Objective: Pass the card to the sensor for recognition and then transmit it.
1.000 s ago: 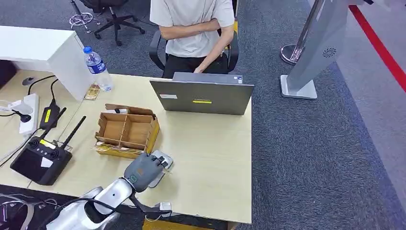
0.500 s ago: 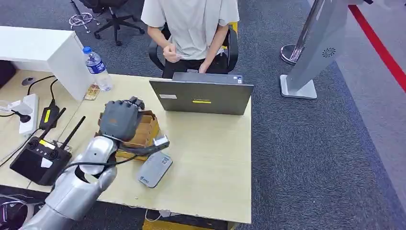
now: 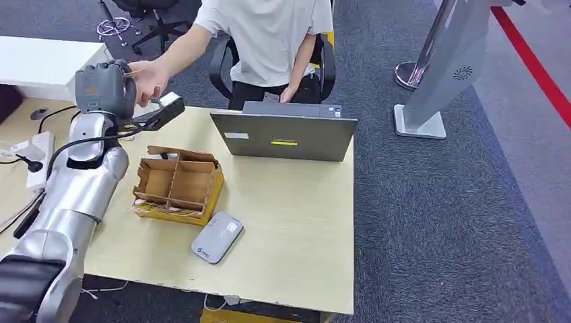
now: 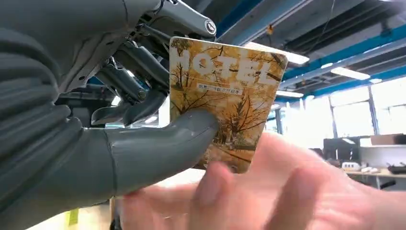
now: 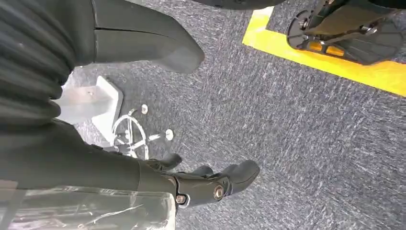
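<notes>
My left hand (image 3: 104,89) is raised over the table's far left corner. In the left wrist view it pinches an orange card printed HOTEL (image 4: 225,100) between its thumb (image 4: 163,143) and fingers. A person's hand (image 3: 149,79) reaches across and touches my left hand; up close, that person's hand (image 4: 268,191) sits blurred against the card's free edge. The grey card sensor (image 3: 216,236) lies flat near the table's front edge, well away from the card. My right hand (image 5: 119,163) hangs over grey carpet with its fingers apart, holding nothing.
A cardboard box with compartments (image 3: 178,183) stands between my left arm and the sensor. A grey laptop (image 3: 286,134) is open at the far edge in front of the seated person (image 3: 269,33). A white power strip (image 3: 37,151) lies at the left.
My left arm has lifted from the sensor and swung up to the far left with the card. The person has stretched an arm out to meet it.
</notes>
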You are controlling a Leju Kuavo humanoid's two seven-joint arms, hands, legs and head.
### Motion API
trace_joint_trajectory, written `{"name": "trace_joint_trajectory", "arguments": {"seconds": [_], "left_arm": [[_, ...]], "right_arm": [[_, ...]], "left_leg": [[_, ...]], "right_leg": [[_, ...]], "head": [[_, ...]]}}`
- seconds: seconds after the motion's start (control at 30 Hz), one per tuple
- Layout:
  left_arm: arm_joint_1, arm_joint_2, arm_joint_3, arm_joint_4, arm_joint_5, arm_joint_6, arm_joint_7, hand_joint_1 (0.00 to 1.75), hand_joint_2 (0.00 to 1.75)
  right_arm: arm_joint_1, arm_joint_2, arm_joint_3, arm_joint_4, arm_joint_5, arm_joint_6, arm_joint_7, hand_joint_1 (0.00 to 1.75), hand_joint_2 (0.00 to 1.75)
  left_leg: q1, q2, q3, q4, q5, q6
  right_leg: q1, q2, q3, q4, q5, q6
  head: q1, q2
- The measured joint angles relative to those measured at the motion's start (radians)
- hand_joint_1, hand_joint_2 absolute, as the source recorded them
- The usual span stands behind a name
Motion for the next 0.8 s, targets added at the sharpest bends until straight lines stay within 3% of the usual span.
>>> {"name": "trace_joint_trajectory", "arguments": {"seconds": [0.03,0.07,0.33,0.47,0.57,0.8], "left_arm": [[-0.006,-0.003,0.003,0.012,0.001,0.000,-0.003,1.75,1.75],[-0.010,-0.005,0.004,0.022,0.002,0.000,-0.007,0.00,1.75],[-0.020,-0.012,0.014,0.071,0.033,-0.010,-0.040,0.00,1.75],[0.026,-0.013,0.014,0.031,0.055,-0.031,-0.064,0.00,1.75],[0.111,-0.008,0.014,-0.078,0.063,-0.061,-0.069,0.00,1.75],[0.397,0.044,-0.015,-0.479,0.046,-0.078,-0.090,0.00,1.75]], "right_arm": [[0.000,0.000,0.002,0.000,0.000,0.000,0.000,0.00,1.75],[0.000,0.000,0.002,0.000,0.000,0.001,-0.001,0.00,1.75],[0.000,0.000,0.004,0.000,0.005,0.006,-0.007,0.00,1.75],[0.000,0.000,0.004,0.000,0.013,0.004,-0.006,0.00,1.75],[0.000,0.000,0.000,0.000,0.008,0.000,-0.006,0.00,1.75],[0.006,0.001,-0.038,0.000,-0.021,-0.009,-0.006,0.00,1.75]], "left_leg": [[0.000,0.000,0.000,0.000,0.000,0.000],[0.000,0.000,0.000,0.000,0.000,0.000],[0.000,0.000,0.000,0.000,0.000,0.000],[0.000,0.000,0.000,0.000,0.000,0.000],[0.000,0.001,0.000,0.000,-0.001,0.000],[-0.001,0.003,-0.001,0.000,-0.003,0.000]], "right_leg": [[0.000,0.000,0.000,0.000,0.000,0.000],[0.000,0.000,0.000,0.000,0.000,0.000],[0.000,0.000,0.000,0.000,0.000,0.000],[0.000,0.000,0.000,0.000,0.000,0.000],[-0.001,0.001,0.000,0.000,0.000,0.000],[-0.001,0.003,-0.002,0.000,-0.002,0.001]], "head": [[0.000,0.000],[0.000,0.000],[0.000,0.000],[0.000,0.000],[0.002,0.000],[0.001,0.000]]}}
